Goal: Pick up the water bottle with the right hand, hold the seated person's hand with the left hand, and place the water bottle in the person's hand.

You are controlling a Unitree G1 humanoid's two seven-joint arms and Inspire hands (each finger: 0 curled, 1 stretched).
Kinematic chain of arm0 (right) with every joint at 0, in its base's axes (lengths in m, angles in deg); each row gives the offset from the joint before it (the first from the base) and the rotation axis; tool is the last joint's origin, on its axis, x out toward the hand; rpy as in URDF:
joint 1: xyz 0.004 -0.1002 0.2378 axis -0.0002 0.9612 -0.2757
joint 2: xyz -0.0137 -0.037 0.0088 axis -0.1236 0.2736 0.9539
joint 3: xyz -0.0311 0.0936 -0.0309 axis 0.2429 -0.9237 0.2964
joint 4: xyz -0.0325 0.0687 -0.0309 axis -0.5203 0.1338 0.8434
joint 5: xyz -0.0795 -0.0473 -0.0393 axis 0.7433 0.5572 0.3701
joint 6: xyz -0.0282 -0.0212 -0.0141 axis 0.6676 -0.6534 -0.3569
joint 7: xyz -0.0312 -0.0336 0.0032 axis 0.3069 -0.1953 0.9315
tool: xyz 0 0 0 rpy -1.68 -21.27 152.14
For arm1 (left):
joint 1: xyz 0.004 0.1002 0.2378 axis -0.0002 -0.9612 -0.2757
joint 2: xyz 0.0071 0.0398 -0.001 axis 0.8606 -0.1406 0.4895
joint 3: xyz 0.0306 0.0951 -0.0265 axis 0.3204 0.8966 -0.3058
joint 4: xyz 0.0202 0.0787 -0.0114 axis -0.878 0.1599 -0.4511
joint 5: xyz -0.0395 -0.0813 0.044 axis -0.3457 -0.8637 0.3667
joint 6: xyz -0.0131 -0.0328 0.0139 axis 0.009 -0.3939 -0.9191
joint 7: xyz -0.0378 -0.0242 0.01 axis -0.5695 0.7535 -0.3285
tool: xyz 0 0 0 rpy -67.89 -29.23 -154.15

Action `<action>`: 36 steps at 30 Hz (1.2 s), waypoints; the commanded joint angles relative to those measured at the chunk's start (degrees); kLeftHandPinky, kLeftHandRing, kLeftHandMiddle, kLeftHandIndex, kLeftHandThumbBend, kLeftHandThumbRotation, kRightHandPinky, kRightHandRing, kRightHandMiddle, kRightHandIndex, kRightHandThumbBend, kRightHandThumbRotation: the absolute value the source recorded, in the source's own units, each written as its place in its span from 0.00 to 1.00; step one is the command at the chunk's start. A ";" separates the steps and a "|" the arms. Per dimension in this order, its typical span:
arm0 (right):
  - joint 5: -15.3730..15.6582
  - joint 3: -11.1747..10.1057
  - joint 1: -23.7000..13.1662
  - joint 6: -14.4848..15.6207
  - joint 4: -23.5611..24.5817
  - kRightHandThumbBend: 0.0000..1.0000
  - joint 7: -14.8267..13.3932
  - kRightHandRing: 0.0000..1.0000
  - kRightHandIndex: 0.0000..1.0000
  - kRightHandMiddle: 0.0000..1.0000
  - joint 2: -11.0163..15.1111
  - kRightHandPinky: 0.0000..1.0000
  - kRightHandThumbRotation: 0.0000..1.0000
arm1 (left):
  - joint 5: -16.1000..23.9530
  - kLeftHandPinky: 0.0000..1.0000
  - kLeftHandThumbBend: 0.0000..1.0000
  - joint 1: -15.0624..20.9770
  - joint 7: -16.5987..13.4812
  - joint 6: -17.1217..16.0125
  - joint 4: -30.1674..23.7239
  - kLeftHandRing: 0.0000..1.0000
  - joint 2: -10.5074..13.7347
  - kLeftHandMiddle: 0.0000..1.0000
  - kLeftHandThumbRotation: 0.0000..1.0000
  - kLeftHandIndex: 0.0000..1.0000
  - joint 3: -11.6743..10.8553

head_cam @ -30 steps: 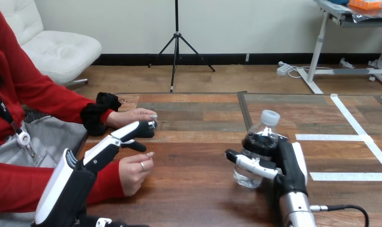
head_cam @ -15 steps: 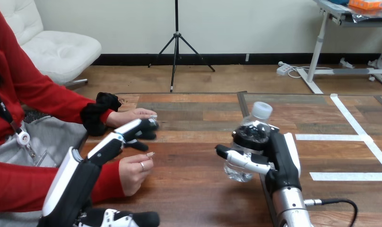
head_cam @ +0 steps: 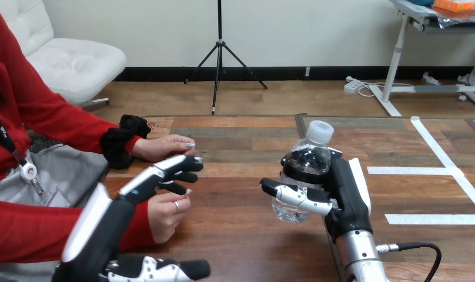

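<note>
The right robot hand (head_cam: 344, 197) has its fingers and thumb curled round the clear plastic water bottle with a white cap (head_cam: 308, 158), which leans a little to the right. Whether its base touches the brown wooden bench (head_cam: 235, 217) I cannot tell. Left of this hand is bare bench, then the left robot hand (head_cam: 147, 179), fingers straight, stretched over the person's nearer hand (head_cam: 167, 214). The person's farther hand (head_cam: 164, 145) lies flat just beyond its fingertips. White tape strips (head_cam: 452, 173) lie to the right of the right robot hand.

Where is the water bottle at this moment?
In the head view, right of centre, the water bottle is held in the curled fingers of the right hand over the table, apart from the person's nearer hand at the left.
</note>
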 commanded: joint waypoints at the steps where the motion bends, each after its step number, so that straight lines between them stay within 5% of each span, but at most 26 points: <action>1: -0.52 1.00 -1.42 1.04 8.99 0.89 0.89 0.30 0.39 0.36 -0.83 0.26 0.05 | 5.45 0.74 1.00 5.37 -3.74 -0.20 -2.82 0.83 2.63 0.87 0.43 0.87 -2.00; 8: -0.51 1.56 -0.25 3.35 12.78 0.88 1.53 0.30 0.38 0.35 -1.04 0.25 0.04 | 14.71 0.78 1.00 6.13 -9.27 2.06 -4.58 0.87 3.55 0.90 0.42 0.90 -4.04; 14: -0.80 1.94 0.24 4.73 14.80 0.88 2.09 0.29 0.38 0.34 -1.10 0.24 0.04 | 22.21 0.81 1.00 5.93 -12.91 7.89 -8.77 0.88 5.55 0.91 0.42 0.92 -4.49; 36: -0.87 3.10 1.47 8.58 20.76 0.87 2.58 0.29 0.37 0.34 -1.33 0.23 0.05 | 27.44 0.67 1.00 8.93 -17.93 18.32 -10.13 0.73 14.29 0.77 0.35 0.82 -1.66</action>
